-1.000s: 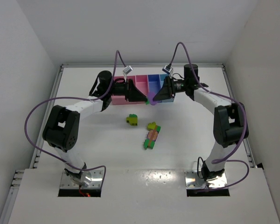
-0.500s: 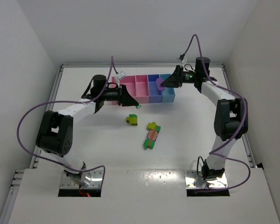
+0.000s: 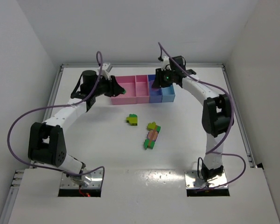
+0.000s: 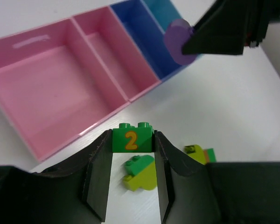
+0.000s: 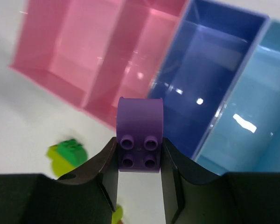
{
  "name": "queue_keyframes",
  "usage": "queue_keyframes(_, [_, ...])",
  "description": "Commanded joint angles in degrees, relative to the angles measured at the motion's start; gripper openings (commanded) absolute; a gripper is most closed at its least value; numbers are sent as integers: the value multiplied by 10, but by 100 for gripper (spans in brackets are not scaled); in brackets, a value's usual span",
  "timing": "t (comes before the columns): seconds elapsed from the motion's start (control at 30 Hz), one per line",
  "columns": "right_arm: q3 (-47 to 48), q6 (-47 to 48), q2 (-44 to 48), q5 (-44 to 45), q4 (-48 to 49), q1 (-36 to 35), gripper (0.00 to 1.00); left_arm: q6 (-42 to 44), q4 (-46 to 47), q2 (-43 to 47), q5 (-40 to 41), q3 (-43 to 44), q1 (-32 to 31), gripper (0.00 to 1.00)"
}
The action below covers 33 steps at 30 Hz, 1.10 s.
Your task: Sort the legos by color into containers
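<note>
**Green brick** (image 4: 132, 138), with a yellow 2 on its face and studs upward. We find it clamped between the two fingers of the left pincer (image 4: 132, 142). It is held above the counter (image 4: 233, 107), just on the near side of the wide pink tray (image 4: 18, 100). From overhead it is only a green speck at the pincer's tip. We cannot tell there whether it hangs over the tray or short of it.

**Purple brick** (image 5: 140, 133), rounded at one end, four studs facing the wrist camera. The right pincer (image 5: 140, 154) grips it by its sides, jaws narrow. In the right wrist view it covers the wall where the narrow pink tray (image 5: 140, 51) meets the purple-blue tray (image 5: 214, 74). We cannot tell which compartment lies beneath it. Overhead, the arm hides it almost wholly.

**Trays**, four joined in a row. The light blue tray (image 5: 256, 130) is cut off by the frame edge in both wrist views.

**Loose bricks** on the counter, well apart from both pincers.
- A green-and-yellow-green piece (image 3: 132, 119) lies nearest the trays.
- Nearer the arm bases is a cluster (image 3: 151, 135) of yellow-green, salmon and green pieces that touch one another.
- One green-and-yellow-green piece shows only as a blur in the right wrist view.

Each pincer's dark body blocks the lower strip of its own camera.
</note>
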<state>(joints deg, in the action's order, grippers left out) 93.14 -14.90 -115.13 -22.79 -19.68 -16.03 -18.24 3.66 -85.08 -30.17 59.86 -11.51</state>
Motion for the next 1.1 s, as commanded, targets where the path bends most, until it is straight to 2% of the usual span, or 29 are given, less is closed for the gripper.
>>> queue_keyframes(0.0, [21,25,-25,116,-22,-4,13,31,-14,-6,86,37,7,0])
queue_keyframes(0.03, [21,25,-26,130,-22,-4,17,31,-19,-12,95,42,7,0])
queue_keyframes(0.07, [21,25,-33,141,-22,-9,29,44,-19,-26,120,55,7,0])
queue_keyframes(0.13, [21,25,-39,157,-17,-15,43,54,-25,-43,136,68,2,0])
queue_keyframes(0.23, [21,25,-39,163,-11,-15,51,68,-25,-80,168,92,2,0])
queue_keyframes(0.27, [21,25,-39,163,-11,-15,59,74,-25,-90,168,104,2,0])
queue_keyframes(0.33, [21,25,-39,151,-5,-15,68,74,-12,-121,174,112,2,0])
queue_keyframes(0.37, [21,25,-39,146,-5,-15,79,80,-12,-131,174,120,2,0])
queue_keyframes(0.43, [27,25,-31,141,-5,-15,85,80,-12,-152,180,132,2,2])
queue_keyframes(0.5, [27,25,-13,123,-5,-15,87,80,-7,-179,180,148,2,7])
queue_keyframes(0.63, [16,33,31,72,1,-21,87,92,-7,-203,174,163,-4,34])
queue_keyframes(0.67, [8,38,39,54,-5,-16,87,92,-12,-211,174,168,-4,45])
queue_keyframes(0.73, [-17,51,62,15,-11,-15,87,92,-12,-211,166,168,-10,56])
queue_keyframes(0.77, [-30,65,86,-1,-19,-10,87,92,-12,-211,146,168,-10,72])
queue_keyframes(0.83, [-70,76,109,-22,-26,-10,89,107,1,-191,110,131,-10,89])
queue_keyframes(0.87, [-86,96,132,-38,-33,-5,89,119,10,-158,65,114,-10,100])
queue_keyframes(0.97, [-148,110,168,-55,-40,12,89,200,-13,-110,-22,70,-16,100])
queue_keyframes(1.0, [-173,110,178,-66,-40,17,89,221,-36,-87,-43,70,-21,100])
queue_keyframes(1.07, [-205,116,205,-81,-40,28,89,298,-125,-70,-100,64,-26,93])
